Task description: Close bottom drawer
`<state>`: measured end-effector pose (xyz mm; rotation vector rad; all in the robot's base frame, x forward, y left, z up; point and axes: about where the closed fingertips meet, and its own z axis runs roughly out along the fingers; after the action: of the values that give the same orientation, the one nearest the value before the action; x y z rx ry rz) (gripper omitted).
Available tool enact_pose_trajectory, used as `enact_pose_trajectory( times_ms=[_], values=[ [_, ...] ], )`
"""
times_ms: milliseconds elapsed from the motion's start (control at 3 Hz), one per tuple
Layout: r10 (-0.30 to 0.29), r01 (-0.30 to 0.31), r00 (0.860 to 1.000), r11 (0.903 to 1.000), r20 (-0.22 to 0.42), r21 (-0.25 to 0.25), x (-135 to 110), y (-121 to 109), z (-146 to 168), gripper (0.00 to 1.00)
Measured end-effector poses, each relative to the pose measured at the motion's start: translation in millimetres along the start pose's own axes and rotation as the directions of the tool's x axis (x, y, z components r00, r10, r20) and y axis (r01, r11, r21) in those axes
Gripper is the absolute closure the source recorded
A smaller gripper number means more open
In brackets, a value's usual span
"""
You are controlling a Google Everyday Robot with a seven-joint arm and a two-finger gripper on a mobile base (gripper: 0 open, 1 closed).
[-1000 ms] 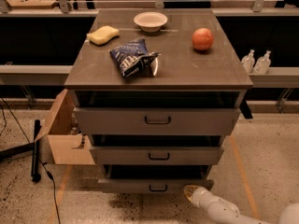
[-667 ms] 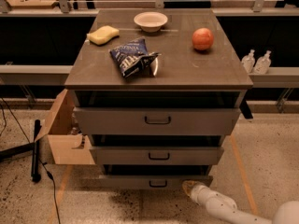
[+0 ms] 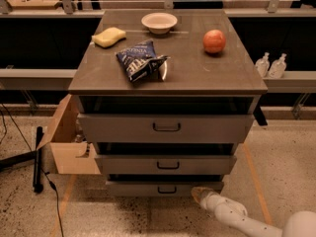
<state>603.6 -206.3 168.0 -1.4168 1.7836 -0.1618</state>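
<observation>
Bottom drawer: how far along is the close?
Approach looks done: the gripper is at the right end of the bottom drawer front. The push appears to be in hand. Left: a dark gap shows above the front, so it probably needs pushing fully in.

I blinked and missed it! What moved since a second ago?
The gripper slid a little left and forward, up against the right end of the bottom drawer. The drawer seems to have gone in slightly. The middle drawer, top drawer, chip bag, sponge, bowl and red fruit stayed put.
</observation>
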Motion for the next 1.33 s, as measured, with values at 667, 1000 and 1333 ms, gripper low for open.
enact_pose_trajectory(
  times_ms=[667,1000,1333],
  values=[
    [-0.040,0.040,0.999,0.9992,-0.007,-0.002,1.5,-8.3,4.6,1.00],
    [-0.039,0.039,0.999,0.9989,-0.004,-0.027,-1.4,-3.2,-4.6,1.00],
    [-0.041,0.042,0.999,0.9954,0.006,-0.086,-9.7,8.8,-29.3,1.00]
  ],
)
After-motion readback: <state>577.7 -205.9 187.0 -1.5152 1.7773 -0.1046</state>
